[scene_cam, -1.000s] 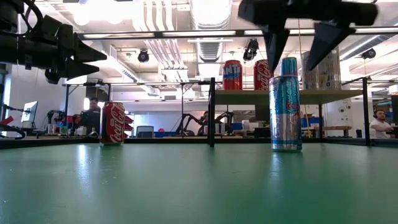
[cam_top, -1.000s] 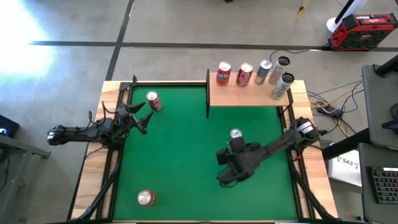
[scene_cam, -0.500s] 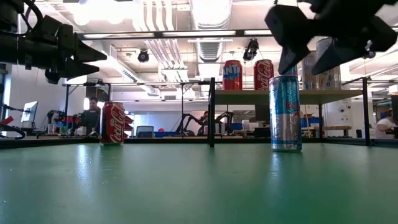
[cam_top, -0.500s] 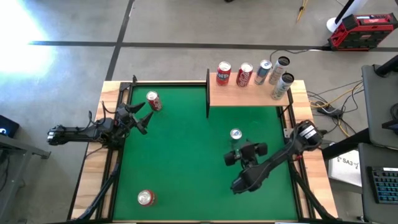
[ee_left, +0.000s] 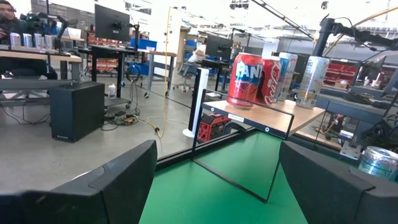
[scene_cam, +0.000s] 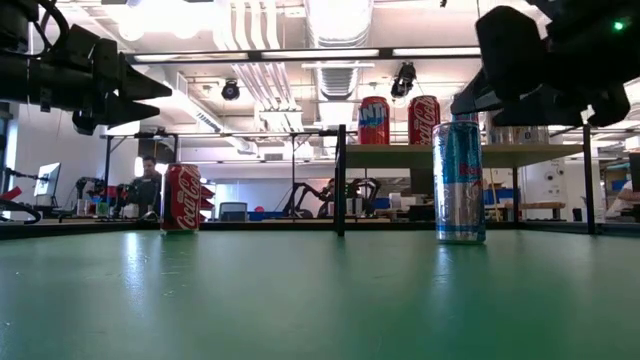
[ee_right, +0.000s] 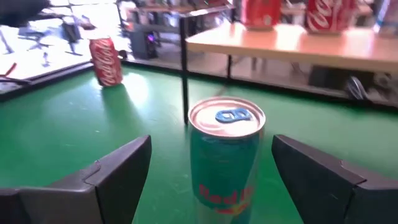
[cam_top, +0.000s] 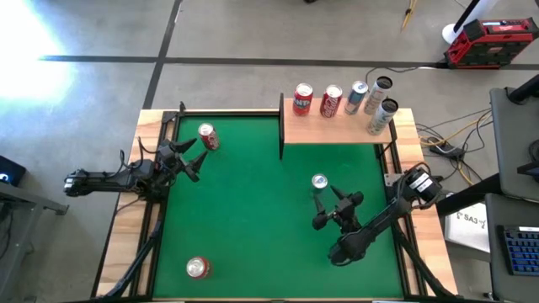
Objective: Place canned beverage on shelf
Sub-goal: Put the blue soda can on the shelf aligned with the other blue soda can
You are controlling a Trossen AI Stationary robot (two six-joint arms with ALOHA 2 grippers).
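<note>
A slim teal can (cam_top: 318,185) stands upright on the green felt, right of centre, and also shows in the low view (scene_cam: 459,180). My right gripper (cam_top: 336,210) is open just to its near-right and points almost level at it. In the right wrist view the can (ee_right: 227,155) stands ahead, between the lines of the two fingers, untouched. The shelf (cam_top: 337,133), a light-wood board on black posts, is at the far right and carries several cans. My left gripper (cam_top: 190,156) waits open at the left edge, with nothing between its fingers.
A red can (cam_top: 207,136) stands at the far left, close to my left gripper. Another red can (cam_top: 197,268) stands near the front left corner. Black posts (cam_top: 281,126) edge the shelf. Bare felt lies between the teal can and the shelf.
My right gripper has stayed at about the same height and moved only a little. It has tipped from pointing down to nearly level, facing the can. Its fingers stay apart, and the can has not moved.
</note>
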